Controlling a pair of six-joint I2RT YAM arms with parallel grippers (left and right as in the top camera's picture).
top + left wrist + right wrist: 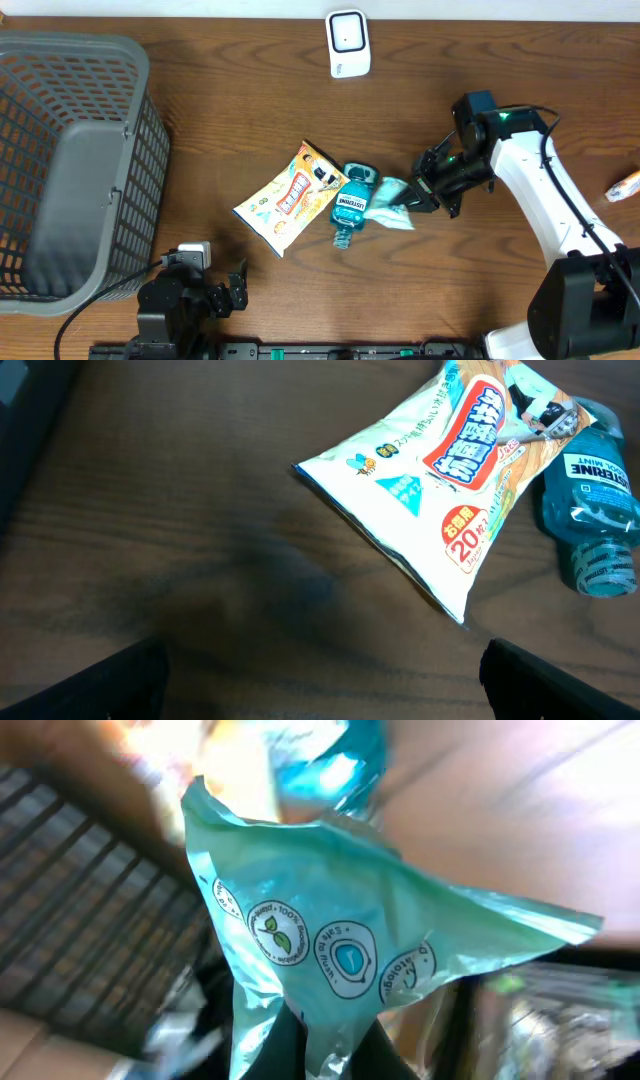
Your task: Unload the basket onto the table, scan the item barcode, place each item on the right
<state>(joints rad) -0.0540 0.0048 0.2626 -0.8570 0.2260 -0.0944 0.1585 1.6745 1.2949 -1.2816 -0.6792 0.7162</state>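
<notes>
Dark wooden bench (250, 120): right arm (540, 180) extends leftward from the right edge, right gripper (412, 196) clamped on teal pouch (388, 212); left gripper (236, 288) stands fully open at the front edge.

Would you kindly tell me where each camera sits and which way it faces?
Overhead: fixed above the brown wooden table, looking down; left arm and right arm show, right gripper shut on a teal plastic pouch.
Left wrist: low over the table, facing the white-and-yellow snack bag and blue mouthwash bottle; its dark fingertips edge the bottom corners.
Right wrist: pressed close to the pouch filling its frame; little of itself shows.
Shared: overhead and left wrist both see bag and bottle.
</notes>
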